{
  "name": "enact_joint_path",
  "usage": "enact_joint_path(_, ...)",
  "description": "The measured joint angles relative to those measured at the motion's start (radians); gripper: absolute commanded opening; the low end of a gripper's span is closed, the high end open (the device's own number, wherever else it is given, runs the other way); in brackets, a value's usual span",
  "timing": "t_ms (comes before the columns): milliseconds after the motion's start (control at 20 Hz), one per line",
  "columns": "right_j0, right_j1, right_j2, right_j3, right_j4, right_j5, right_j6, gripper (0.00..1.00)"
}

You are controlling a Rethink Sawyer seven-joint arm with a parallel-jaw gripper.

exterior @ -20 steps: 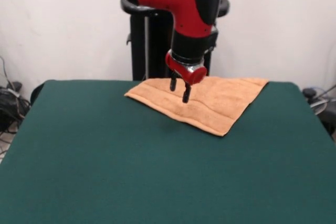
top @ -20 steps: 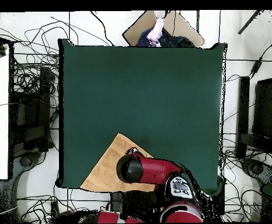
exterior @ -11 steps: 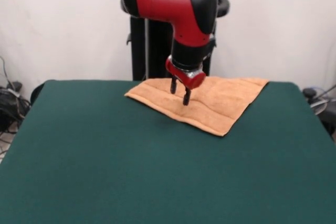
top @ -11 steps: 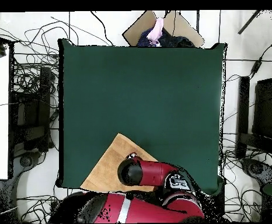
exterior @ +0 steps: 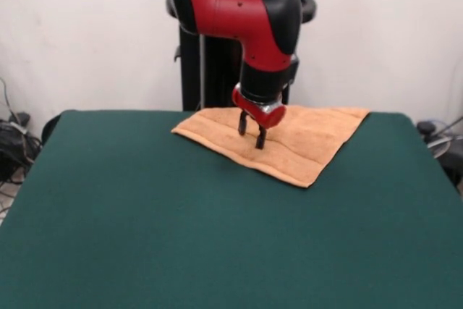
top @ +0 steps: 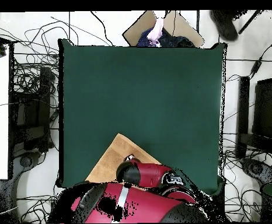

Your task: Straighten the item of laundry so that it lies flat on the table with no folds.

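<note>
Front view: towel point(exterior: 289, 139) lies at the far edge of the green tabletop point(exterior: 217, 236), right of centre, turned at an angle with one corner pointing toward the near side. Surface looks flat; a faint band stripe runs near the near-left hem. Tool point(exterior: 252, 134) hangs over the towel's middle, its two dark fingers point(exterior: 260, 139) fully open, nothing between them. Tips close to the cloth; contact cannot be judged. Overhead view: arm point(top: 144, 175) covers much of the towel point(top: 109, 163).

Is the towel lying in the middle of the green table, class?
No. In the front view the towel lies at the far edge of the table, below the gripper, with its far corner stopping short of the table's right rear corner.
</note>
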Motion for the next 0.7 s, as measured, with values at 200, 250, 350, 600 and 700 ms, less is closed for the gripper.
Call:
enact_joint_path(200,0.000,0.000,0.000,0.000,-0.001,0.000,0.000,1.00)
enact_joint_path(250,0.000,0.000,0.000,0.000,-0.001,-0.001,0.000,1.00)
enact_joint_path(350,0.000,0.000,0.000,0.000,-0.007,-0.005,0.000,1.00)
enact_joint_path(600,0.005,0.001,0.000,-0.001,-0.029,-0.031,0.000,0.00)
enact_joint_path(700,0.012,0.002,0.000,-0.003,-0.031,-0.046,0.000,0.00)
